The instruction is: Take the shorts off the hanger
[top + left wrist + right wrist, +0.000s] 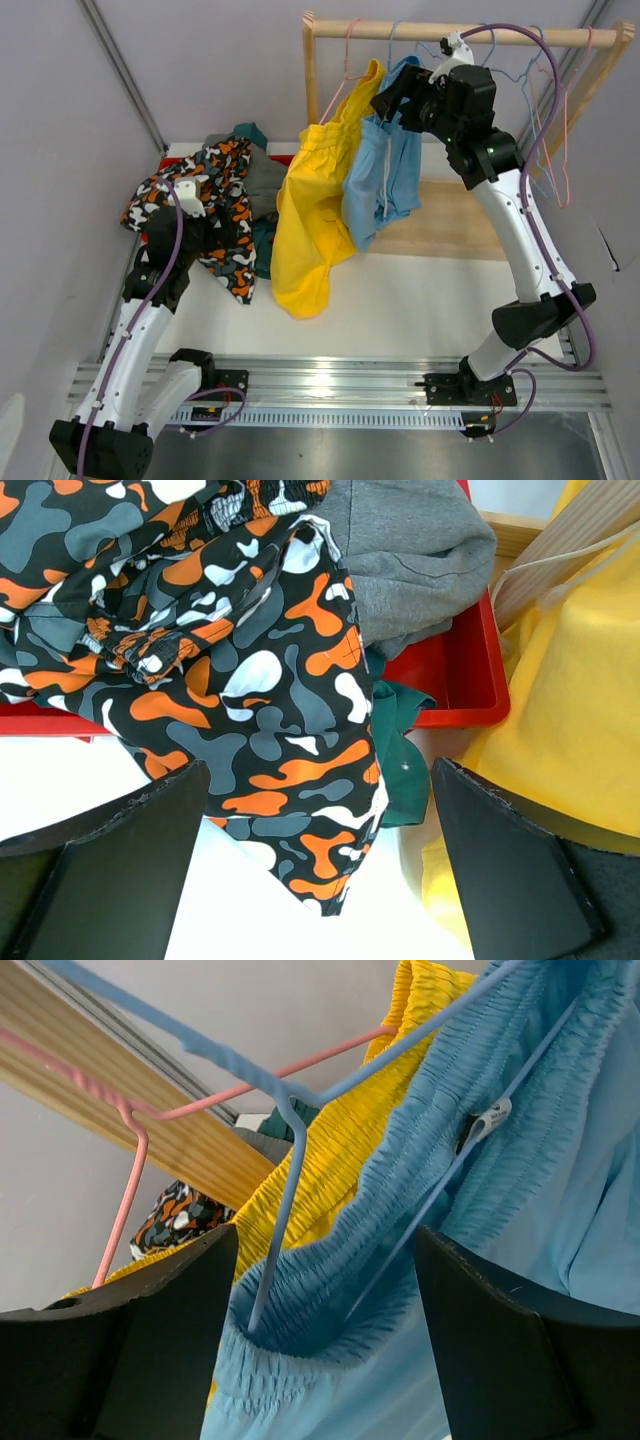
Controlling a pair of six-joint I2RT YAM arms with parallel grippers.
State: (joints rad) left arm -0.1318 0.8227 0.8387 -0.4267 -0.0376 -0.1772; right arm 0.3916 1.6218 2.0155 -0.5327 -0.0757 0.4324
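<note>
Right gripper (327, 1247): jaws apart, straddling the gathered waistband of the soft light blue shorts (430, 1170); can't tell if the pads pinch it. Those shorts hang on a blue wire hanger (290, 1130). Just left, the yellow fabric shorts (305, 220) hang on a pink wire hanger (130, 1190). Both hangers sit on the round wooden rail (450, 33).

Left gripper (320, 770): jaws wide, holding nothing, above the orange-black-white camouflage shorts (250, 680). These are heaped with the grey shorts (410, 550) and dark teal green shorts (400, 770) over a red plastic tray (460, 680).

Right arm reaches up, wrist bent left. Left arm leans forward over the heap. White table (420, 300), grey walls (200, 60).
</note>
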